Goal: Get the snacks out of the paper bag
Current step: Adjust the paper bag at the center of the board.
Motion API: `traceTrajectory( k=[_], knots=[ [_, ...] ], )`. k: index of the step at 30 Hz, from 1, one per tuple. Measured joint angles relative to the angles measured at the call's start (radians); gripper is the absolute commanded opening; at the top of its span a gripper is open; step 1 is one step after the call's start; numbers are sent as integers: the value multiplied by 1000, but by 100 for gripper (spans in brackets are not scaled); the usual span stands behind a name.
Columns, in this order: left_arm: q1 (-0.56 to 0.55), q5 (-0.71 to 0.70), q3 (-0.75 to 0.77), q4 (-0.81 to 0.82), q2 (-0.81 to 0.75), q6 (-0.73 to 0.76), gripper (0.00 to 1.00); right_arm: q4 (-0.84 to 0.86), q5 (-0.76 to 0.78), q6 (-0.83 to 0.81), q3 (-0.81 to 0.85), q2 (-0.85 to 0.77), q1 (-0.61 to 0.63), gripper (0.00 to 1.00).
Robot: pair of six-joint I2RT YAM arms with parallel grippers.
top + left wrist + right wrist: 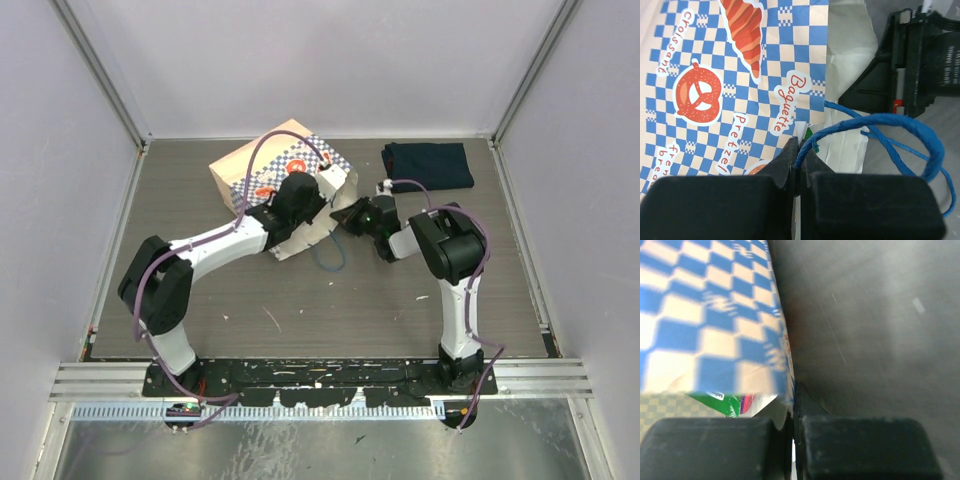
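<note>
The paper bag (272, 165) lies on its side at the back of the table, its mouth turned toward the right arm. My left gripper (303, 203) is at the mouth. In the left wrist view it (799, 149) is shut on the bag's blue cord handle (890, 122), right beside the checkered band (740, 75). My right gripper (347, 214) meets the mouth from the right and is shut (793, 405) on the bag's checkered rim (715, 325). Inside the bag, the edge of a green snack packet (722, 402) shows. The other snacks are hidden.
A folded dark navy cloth (428, 163) lies at the back right. A loose loop of blue cord (330, 255) trails on the table in front of the bag. White walls close in the left, back and right sides.
</note>
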Motion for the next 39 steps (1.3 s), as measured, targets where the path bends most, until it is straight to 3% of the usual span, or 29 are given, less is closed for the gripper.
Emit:
traceTrajectory(
  k=[9, 16, 24, 30, 39],
  knots=[
    [101, -48, 213, -16, 122, 0, 0, -342, -85, -122, 563, 242, -3, 1],
    [165, -68, 188, -38, 104, -93, 0, -492, -164, -184, 828, 376, 14, 1],
    [142, -160, -4, -80, -50, -171, 0, -595, -209, -250, 916, 400, 92, 1],
    [73, -315, -90, -154, -191, -241, 0, -631, -272, -283, 935, 411, 156, 1],
    [63, -341, -168, -240, -296, -292, 0, -531, -293, -277, 703, 298, 195, 1]
  ],
)
